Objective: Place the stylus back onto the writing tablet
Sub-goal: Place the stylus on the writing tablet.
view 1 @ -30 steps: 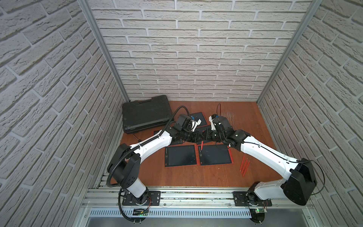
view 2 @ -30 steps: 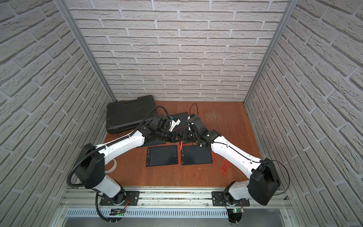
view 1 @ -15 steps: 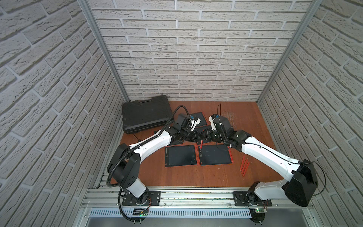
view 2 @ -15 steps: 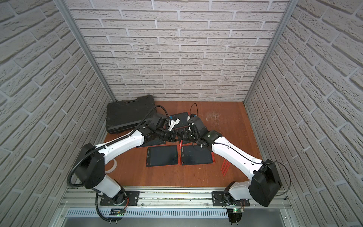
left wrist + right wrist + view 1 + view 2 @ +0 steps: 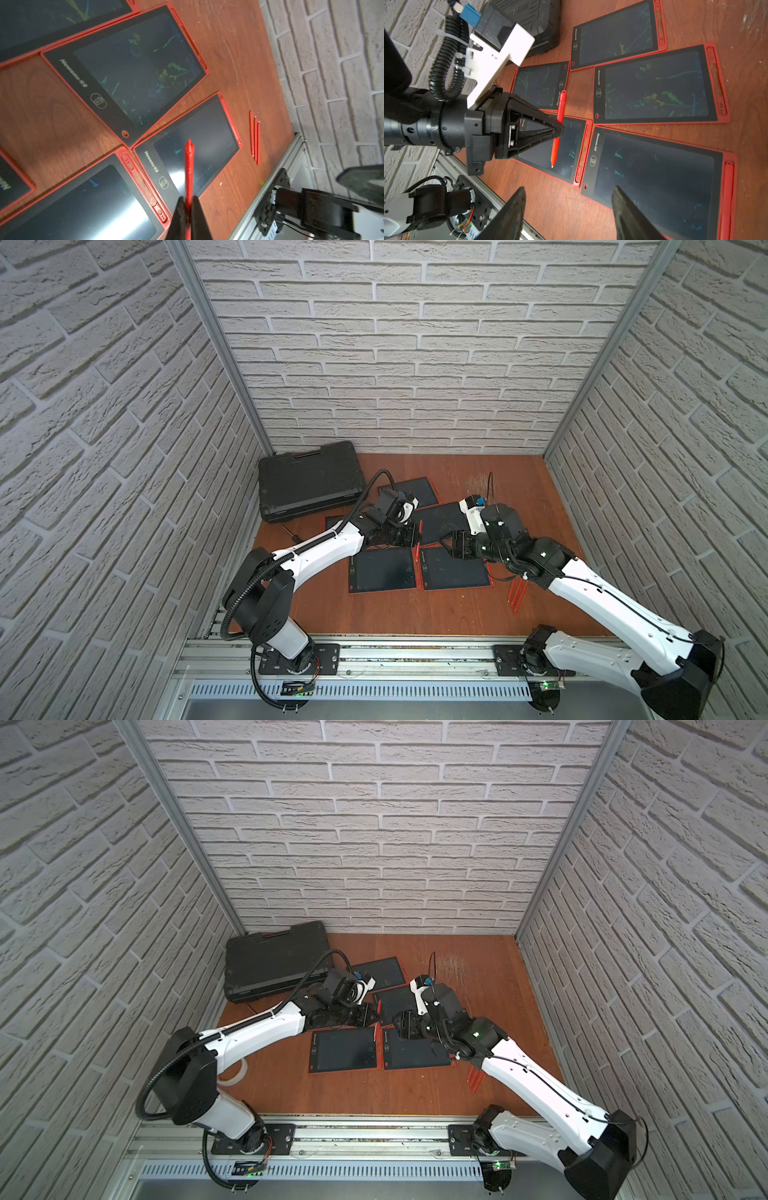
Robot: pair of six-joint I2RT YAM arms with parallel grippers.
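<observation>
**Stylus held over the open slot edge, not yet seated**

The setting is a white brick-panel enclosure with a red-brown wooden table [image 5: 457,614] carrying several red-framed writing tablets. The reference item is the front tablet [image 5: 380,570], whose edge slot [image 5: 583,148] stands empty.

The left gripper [image 5: 560,128] is clamped on the red stylus [image 5: 555,148] near mid-barrel. The right gripper [image 5: 569,188] has its jaws spread and carries nothing. It hangs just past the front tablet's slot edge, over the neighbouring tablet [image 5: 449,576].

**Governing relation.** In both top views the stylus lies above the front tablet's slot edge. Its long axis runs near parallel to the slot, with the white tip toward that tablet's near end. The left arm already has the stylus, so in my judgement the coming move is a short descent with a slight sideways correction.

**View differences.**
- The top views show the alignment but not the height above the front tablet.
- The right wrist view shows where the stylus is gripped and its white tip.
- The left wrist view sees the barrel foreshortened.
- Both wrist views show a docked stylus [image 5: 229,120] in the neighbouring tablet's far edge.
- The left wrist view also shows three loose styluses [image 5: 255,137] on bare wood, well beyond the front tablet.
</observation>
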